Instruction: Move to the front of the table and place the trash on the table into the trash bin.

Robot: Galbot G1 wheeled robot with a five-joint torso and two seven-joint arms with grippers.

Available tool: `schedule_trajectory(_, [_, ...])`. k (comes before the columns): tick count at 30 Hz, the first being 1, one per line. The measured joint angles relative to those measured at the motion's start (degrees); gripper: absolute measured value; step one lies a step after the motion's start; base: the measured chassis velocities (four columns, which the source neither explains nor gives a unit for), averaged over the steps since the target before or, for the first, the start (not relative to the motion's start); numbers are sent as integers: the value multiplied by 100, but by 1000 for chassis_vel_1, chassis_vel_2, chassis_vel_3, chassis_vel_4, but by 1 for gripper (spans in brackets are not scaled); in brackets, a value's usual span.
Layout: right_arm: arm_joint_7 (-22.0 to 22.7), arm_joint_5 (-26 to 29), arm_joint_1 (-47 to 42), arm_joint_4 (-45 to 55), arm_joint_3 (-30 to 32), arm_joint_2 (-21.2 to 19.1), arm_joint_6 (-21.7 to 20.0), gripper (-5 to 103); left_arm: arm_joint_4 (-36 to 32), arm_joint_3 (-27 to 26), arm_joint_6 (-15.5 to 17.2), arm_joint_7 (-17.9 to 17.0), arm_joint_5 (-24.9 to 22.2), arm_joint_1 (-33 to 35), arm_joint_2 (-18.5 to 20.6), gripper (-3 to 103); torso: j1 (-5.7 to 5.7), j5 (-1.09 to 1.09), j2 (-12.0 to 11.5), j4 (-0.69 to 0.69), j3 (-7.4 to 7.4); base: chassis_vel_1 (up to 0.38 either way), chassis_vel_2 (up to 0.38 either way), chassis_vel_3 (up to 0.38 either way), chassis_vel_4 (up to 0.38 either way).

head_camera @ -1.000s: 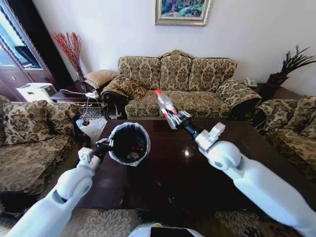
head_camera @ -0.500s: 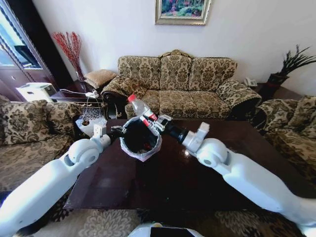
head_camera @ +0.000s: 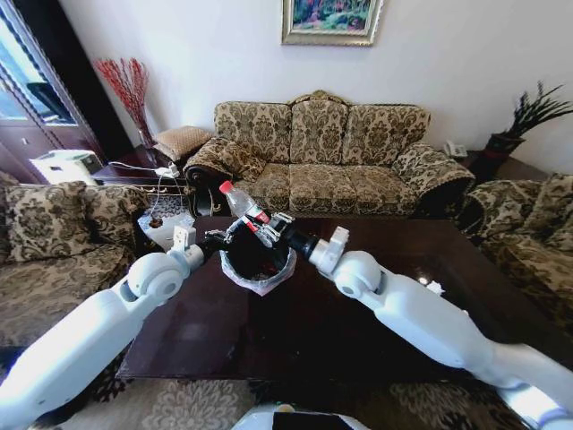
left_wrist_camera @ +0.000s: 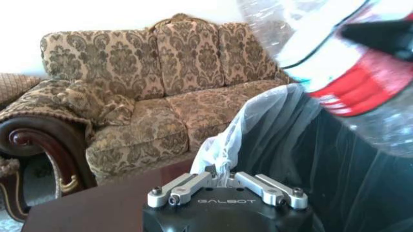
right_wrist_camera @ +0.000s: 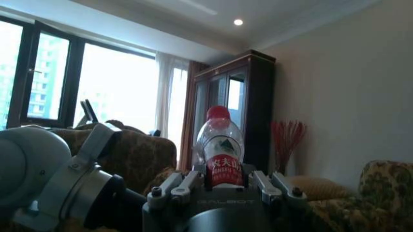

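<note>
The right claw (head_camera: 260, 229), clamped on the bottle (head_camera: 240, 204), has moved further over the trash bin (head_camera: 258, 260); the left claw (head_camera: 218, 240) keeps gripping its rim above the counter (head_camera: 295, 322).

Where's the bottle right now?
In the head view the bottle is clamped in the right gripper, tilted with its red cap up-left, over the far rim of the trash bin, which the left gripper holds above the table.

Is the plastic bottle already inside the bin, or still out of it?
Still out. The clear plastic bottle with red cap is clamped in the right claw, tilted over the rim of the round bag-lined trash bin, which the left claw holds.
</note>
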Motion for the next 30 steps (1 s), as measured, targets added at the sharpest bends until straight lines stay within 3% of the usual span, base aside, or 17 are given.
schedule_trajectory(2, [2, -44, 46, -68, -47, 46, 7, 27, -16, -20, -2, 3, 0, 23, -10, 1, 0, 0, 0, 0, 0, 0, 0, 0, 0])
schedule_trajectory(5, [3, -167, 101, -240, -129, 111, 49, 41, -79, -122, -10, 29, 2, 113, -16, 1, 0, 0, 0, -1, 0, 0, 0, 0, 0])
schedule_trajectory(7, [3, -179, 102, -258, -140, 120, 55, 41, -88, -141, -11, 35, 3, 129, -16, 1, 0, 0, 0, -1, 0, 0, 0, 0, 0])
schedule_trajectory(8, [7, -204, 102, -297, -178, 146, 68, 52, -104, -198, -17, 55, 6, 175, -12, 1, 0, 1, 0, -1, 0, 0, 0, 0, 0])
schedule_trajectory(10, [9, -210, 102, -310, -190, 153, 70, 52, -110, -223, -21, 66, 8, 194, -6, 1, 0, 1, 0, -1, 0, 0, 0, 0, 0])
schedule_trajectory(17, [68, -280, 105, -436, -273, 289, 115, 85, -194, -402, -38, 103, 15, 367, 31, 1, 0, 1, 0, -1, 0, 0, 0, 0, 0])
schedule_trajectory(19, [101, -280, 108, -431, -272, 296, 116, 85, -196, -436, -39, 104, 15, 397, 37, 1, 0, 1, 0, -1, 0, 0, 0, 0, 0])
schedule_trajectory(20, [206, -271, 108, -374, -219, 298, 114, 95, -193, -497, -46, 104, 28, 454, 30, 1, 0, 2, 0, 0, 0, 0, 0, 0, 0])
schedule_trajectory(23, [413, -192, 81, -224, -42, 228, 44, 98, -142, -597, -90, 110, 170, 573, -41, 1, 0, 0, 0, 1, 0, 0, 0, 0, 0])
schedule_trajectory(25, [695, -54, -26, -22, 210, 22, -116, 100, 6, -711, -285, 109, 656, 739, -203, 1, 0, 0, 1, 0, 0, 0, 0, 0, 0])
schedule_trajectory(26, [695, -54, -26, -22, 210, 22, -116, 100, 6, -711, -285, 109, 656, 739, -203, 1, 0, 0, 1, 0, 0, 0, 0, 0, 0])
schedule_trajectory(29, [1176, 39, -421, 129, 572, -444, -187, 100, 200, -896, -605, 97, 1610, 1084, -537, 1, 0, 2, 1, -2, 0, 0, 0, 0, 0])
schedule_trajectory(30, [1176, 39, -421, 129, 572, -444, -187, 100, 200, -896, -605, 97, 1610, 1084, -537, 1, 0, 2, 1, -2, 0, 0, 0, 0, 0])
